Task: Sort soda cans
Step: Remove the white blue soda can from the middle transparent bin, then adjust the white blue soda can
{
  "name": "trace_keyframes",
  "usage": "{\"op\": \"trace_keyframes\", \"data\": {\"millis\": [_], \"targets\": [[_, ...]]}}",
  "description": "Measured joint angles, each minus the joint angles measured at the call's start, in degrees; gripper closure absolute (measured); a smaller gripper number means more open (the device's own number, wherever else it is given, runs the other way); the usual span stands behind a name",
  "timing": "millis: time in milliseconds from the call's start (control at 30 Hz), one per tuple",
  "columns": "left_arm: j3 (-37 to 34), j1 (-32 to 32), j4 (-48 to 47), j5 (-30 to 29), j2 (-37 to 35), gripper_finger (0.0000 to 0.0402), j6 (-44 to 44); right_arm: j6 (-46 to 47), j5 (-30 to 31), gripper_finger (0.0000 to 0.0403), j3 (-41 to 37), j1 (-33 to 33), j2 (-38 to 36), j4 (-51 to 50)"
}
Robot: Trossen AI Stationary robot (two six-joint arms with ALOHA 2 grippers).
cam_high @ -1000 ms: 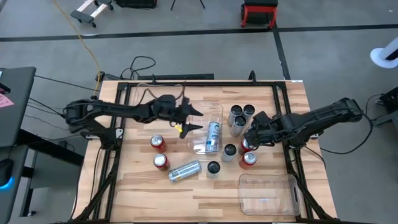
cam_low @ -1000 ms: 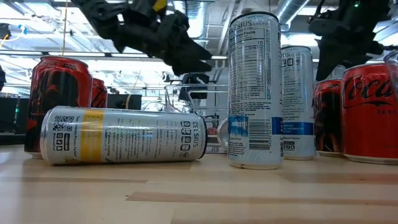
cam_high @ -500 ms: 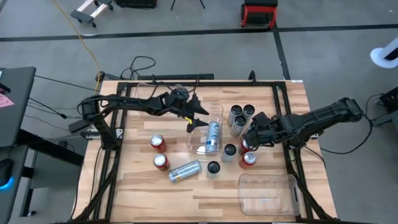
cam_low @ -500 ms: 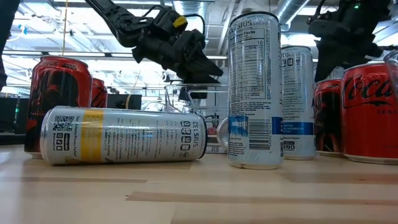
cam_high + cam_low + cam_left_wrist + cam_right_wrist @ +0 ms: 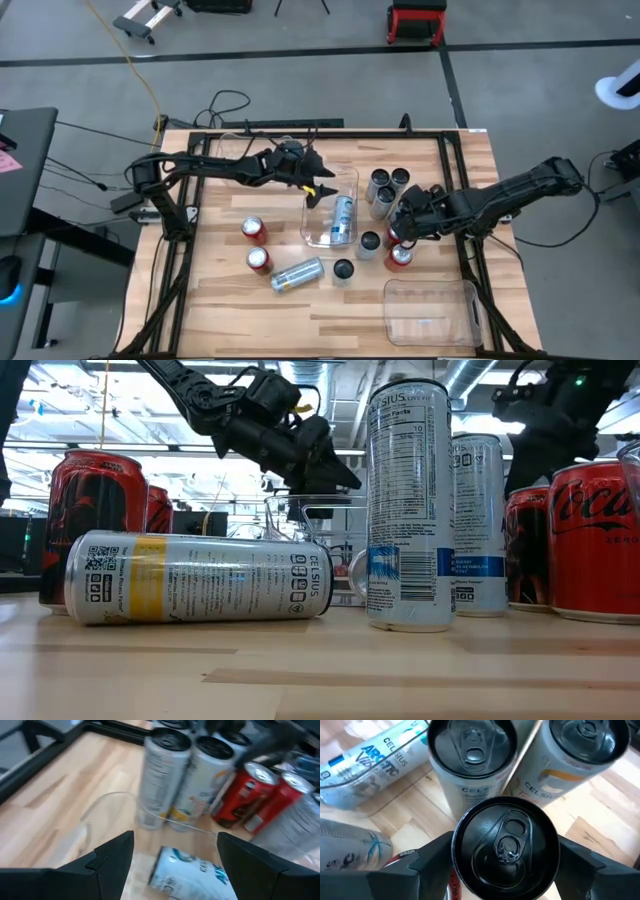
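Hovering over the clear bin [image 5: 322, 222] holding one silver can [image 5: 343, 219], the left gripper [image 5: 318, 184] is gaping; right gripper [image 5: 401, 228], jaws spread, is straddling a black-topped can [image 5: 504, 849].

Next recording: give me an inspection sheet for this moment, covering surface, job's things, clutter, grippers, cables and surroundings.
Surface: wooden table, black frame.
Job's things: soda cans mostly standing; one lying loose; one lying in the centre bin.
Clutter: empty clear bin at the near right.
Grippers: left gripper open over the centre bin; right gripper open around a black-topped can.
Cables: black leads at the far edge; yellow cord on the floor.
Surroundings: red stool.
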Motion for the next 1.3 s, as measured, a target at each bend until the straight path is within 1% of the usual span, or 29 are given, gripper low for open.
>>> {"op": "trace_keyframes", "data": {"millis": [67,133,367,467,600,767,867,967,1100,1200,1300], "targets": [[0.0,-0.01,0.16,-2.86,0.0,0.0121,-3.46,-0.96,0.75,0.0091,-0.07,0.0,0.02,0.18],[0.0,0.0,0.03,-4.11,0.0,0.0121,-6.56,-1.32,1.43,0.008,-0.09,-0.05,0.05,0.16],[0.0,-0.78,-0.05,-4.66,0.0,0.0121,-12.63,-0.8,1.53,0.0037,0.41,-0.49,-0.15,-0.02],[0.0,-1.18,-0.28,-4.68,-0.01,0.0121,-12.99,-0.82,1.53,0.0025,1.88,-0.48,-0.17,0.16],[0.0,-1.64,-0.78,-4.68,0.0,0.0121,-13.11,-2.3,1.52,0.002,3.84,-0.37,-0.17,-0.5],[0.0,-1.74,-1.66,-4.68,-0.02,0.0121,-13.14,-2.68,1.69,0.002,8.51,0.19,-0.19,-5.35],[0.0,-1.73,-2.35,-4.76,-0.02,0.0121,-12.68,-5.19,4.73,0.002,12.5,1.38,-0.84,-7.5],[0.0,-1.57,-2.3,-5.96,-0.02,0.0121,-10.51,-8.93,10.39,0.002,16.36,2.52,-2.34,-7.52],[0.0,-1.57,-2.14,-9.43,-0.02,0.0121,-7.67,-11.36,18.43,0.002,20.21,4.11,-4.91,-7.43],[0.0,-1.7,-1.71,-10.51,-0.02,0.0121,-12.43,-11.12,21.7,0.002,22.03,4.52,-7.06,-7.34],[0.0,-2.13,-2.17,-10.59,-0.02,0.0121,-22.42,-7.22,22.46,0.002,24.41,3.17,-9.43,-7.34]]}}
